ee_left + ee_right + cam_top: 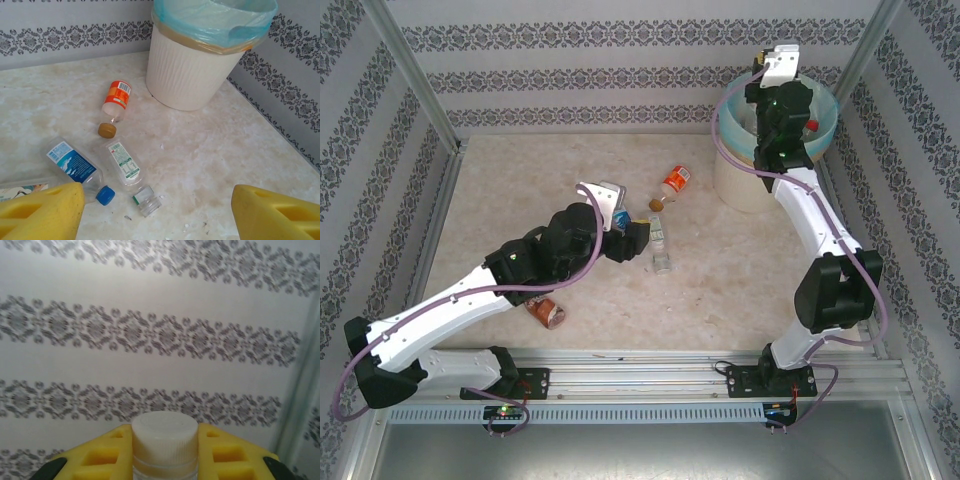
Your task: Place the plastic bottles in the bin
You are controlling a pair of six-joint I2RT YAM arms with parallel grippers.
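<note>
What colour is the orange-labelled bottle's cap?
Golden brown; the cap shows best in the left wrist view.

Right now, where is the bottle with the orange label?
The orange-labelled bottle lies on its side on the table, just left of the white bin, beyond the green-labelled bottle in the top view.

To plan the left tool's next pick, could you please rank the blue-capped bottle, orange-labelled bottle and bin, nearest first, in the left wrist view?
1. Blue-capped bottle, lower left.
2. Orange-labelled bottle, centre-left.
3. Bin, far upper right.
</note>
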